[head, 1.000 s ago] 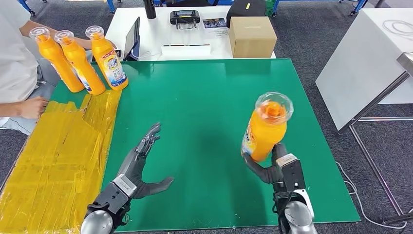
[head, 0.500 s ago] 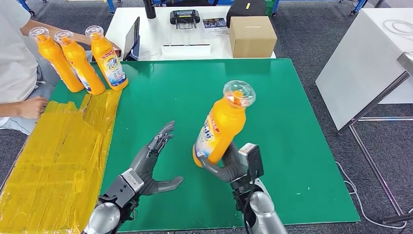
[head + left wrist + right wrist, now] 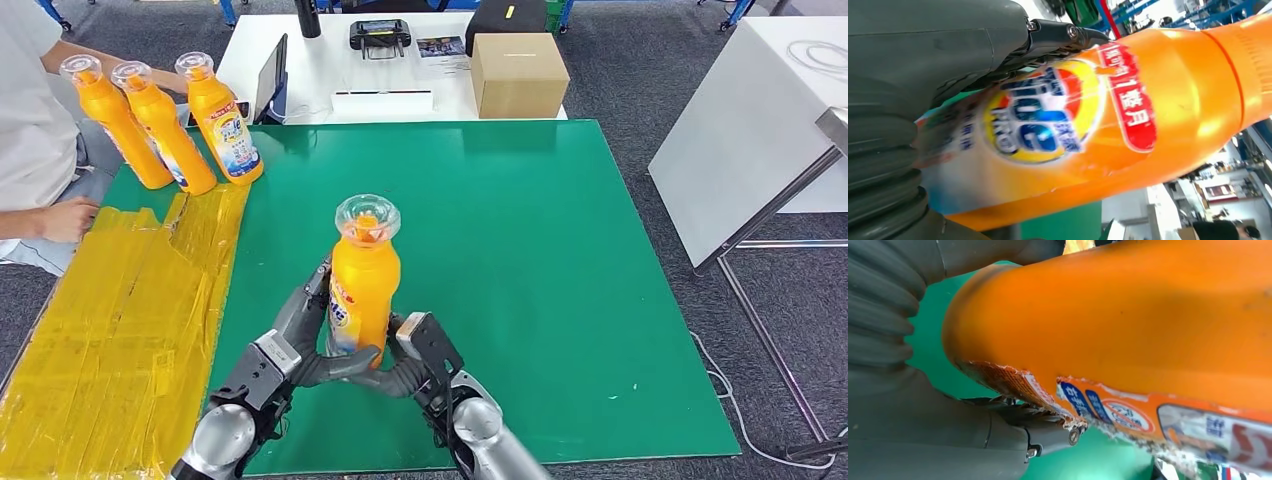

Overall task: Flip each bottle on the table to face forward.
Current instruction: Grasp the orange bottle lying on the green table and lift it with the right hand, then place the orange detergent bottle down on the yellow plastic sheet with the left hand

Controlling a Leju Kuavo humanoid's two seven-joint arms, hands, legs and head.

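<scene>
An orange bottle with a clear cap is held upright well above the green mat, near its front middle. My right hand grips its base from the right. My left hand lies against the bottle's left side, fingers stretched up along it and thumb across the front of the base. The left wrist view has the bottle's printed label close against the palm. In the right wrist view the bottle's orange side carries a torn label edge. Three more orange bottles stand at the mat's far left corner.
A person sits at the left with a hand beside the yellow taped strip. Behind the mat, a white table holds a cardboard box and a tablet. Another white table stands at the right.
My right hand has carried the bottle leftward from the mat's right side and brought it upright into my left hand, which has barely moved.
</scene>
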